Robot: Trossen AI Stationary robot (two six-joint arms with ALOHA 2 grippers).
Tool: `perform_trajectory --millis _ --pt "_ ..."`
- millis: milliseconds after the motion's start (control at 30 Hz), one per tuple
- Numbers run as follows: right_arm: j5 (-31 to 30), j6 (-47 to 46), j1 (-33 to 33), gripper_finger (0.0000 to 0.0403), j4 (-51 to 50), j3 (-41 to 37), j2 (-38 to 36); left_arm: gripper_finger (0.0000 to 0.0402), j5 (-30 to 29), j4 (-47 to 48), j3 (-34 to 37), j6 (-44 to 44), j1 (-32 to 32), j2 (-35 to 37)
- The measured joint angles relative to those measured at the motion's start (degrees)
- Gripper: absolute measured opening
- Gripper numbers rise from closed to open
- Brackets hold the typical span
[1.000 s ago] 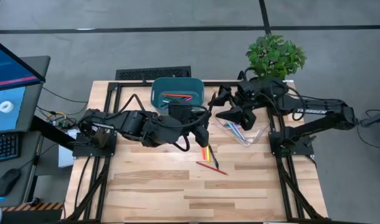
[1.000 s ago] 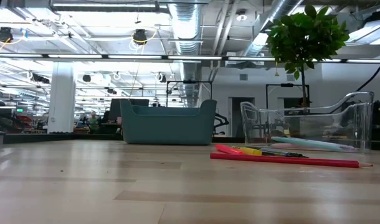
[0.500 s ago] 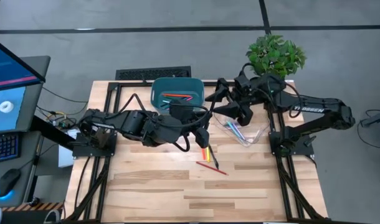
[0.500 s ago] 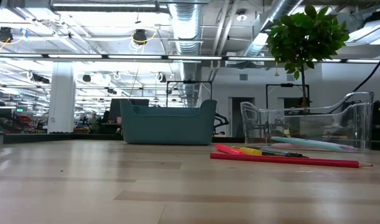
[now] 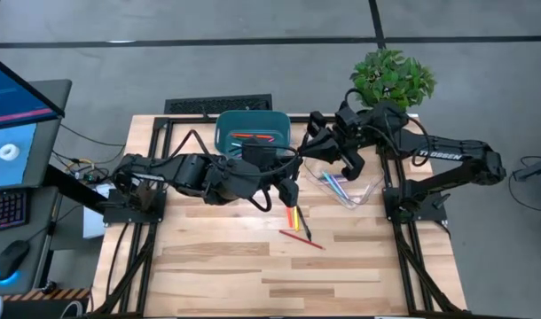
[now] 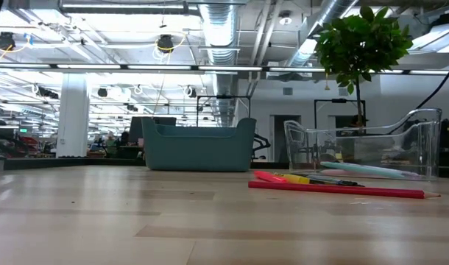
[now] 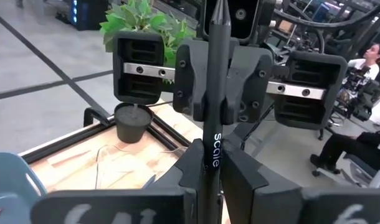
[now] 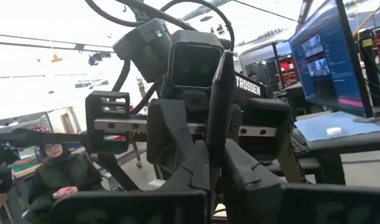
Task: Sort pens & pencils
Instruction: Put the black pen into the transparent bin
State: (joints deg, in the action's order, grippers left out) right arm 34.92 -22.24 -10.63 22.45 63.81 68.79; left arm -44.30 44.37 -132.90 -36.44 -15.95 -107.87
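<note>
Item: black pen (image 7: 213, 124), white lettering on the barrel. It is held off the worktop (image 5: 217, 266), above its far half, between the teal bin (image 5: 226, 133) and the clear tray (image 5: 370, 188), pinched at both ends.

Holder one: my left gripper (image 7: 210, 171), fingers pressed together on the pen's lower barrel.

Holder two: my right gripper (image 7: 218, 93), facing the left one head-on, fingers pinching the same pen higher up, just below its tip.

Loose on the worktop, near its middle: a pink pen (image 6: 269, 177), a yellow pen (image 6: 298, 179) and a dark pen (image 6: 338, 182) lying close together; a red pencil (image 6: 342, 191) lies just in front of them, toward the near edge.

In the teal bin, at the far edge: red and orange sticks (image 5: 250, 137).

In the clear tray, toward the far right corner: a teal pen (image 6: 364, 169) with pink and blue sticks (image 5: 335, 184).

Beyond the far right corner: a potted plant (image 5: 393, 78).
</note>
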Motion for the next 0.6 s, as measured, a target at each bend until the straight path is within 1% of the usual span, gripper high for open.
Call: perform_trajectory --millis 100,200,600 --pt "0.02 0.03 0.0 0.0033 -0.63 0.0 0.0 0.0025 0.02 0.11 0.02 -0.07 0.05 0.0" --pt "0.11 0.04 0.02 0.0025 -0.75 0.0 0.0 0.0025 0.05 0.07 0.02 -0.1 0.03 0.0" --pt "-0.24 -0.23 0.02 0.0025 -0.88 0.0 0.0 0.0025 0.07 0.05 0.04 -0.25 0.03 0.0"
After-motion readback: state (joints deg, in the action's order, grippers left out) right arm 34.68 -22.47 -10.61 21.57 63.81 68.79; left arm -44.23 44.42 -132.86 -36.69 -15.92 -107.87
